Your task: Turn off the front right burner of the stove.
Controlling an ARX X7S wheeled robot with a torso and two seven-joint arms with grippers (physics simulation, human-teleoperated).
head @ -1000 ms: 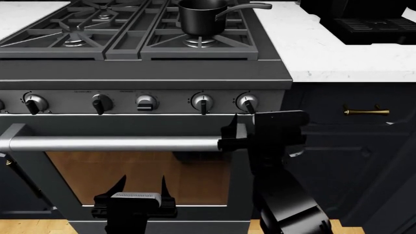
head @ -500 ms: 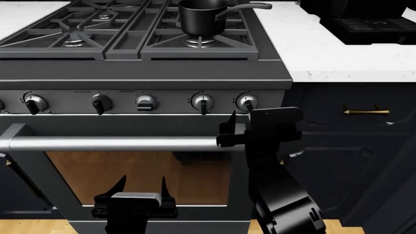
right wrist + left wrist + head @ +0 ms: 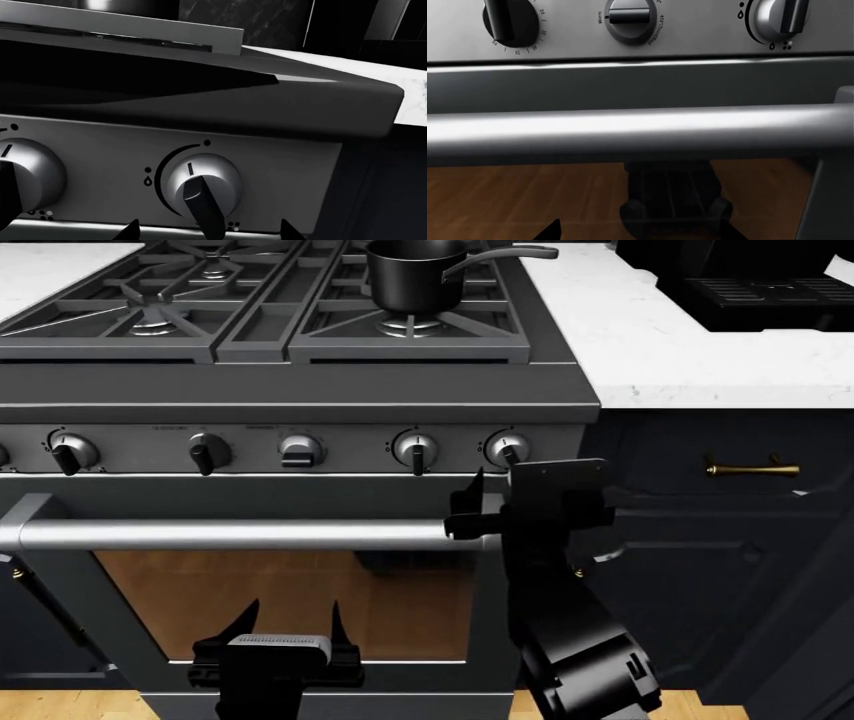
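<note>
Right claw point(image 3: 470, 508): I have it raised in front of the stove point(image 3: 334, 390), just below the rightmost knob point(image 3: 507, 450); in the right wrist view 2 dark finger tips flank that knob point(image 3: 200, 184) from beneath, apart and holding nothing; I read it as open, not yet on the knob.
Left claw point(image 3: 287, 625): low before the oven window, fingers spread, empty; its wrist camera looks up past the bar handle point(image 3: 627, 132) at 3 other knobs.
Front right burner point(image 3: 407, 325): on the right side of the cooktop, under a dark saucepan point(image 3: 414, 275) sitting on the grate; only its ringed cap shows beneath the pot; I cannot tell if a flame is lit.
Knob pointing: the black pointer's long axis runs nearly vertical, thick end down and tipped slightly to 1 side; a thin mark sits near the top of the knob.
Risk 1: the neighbouring knob point(image 3: 415, 451) is near; if I drift left I turn the wrong one.
Risk 2: closing too low catches only the pointer tip; the fingers could slip off during rotation.
Risk 3: the handle is just beside the wrist; a bump could knock my alignment.
</note>
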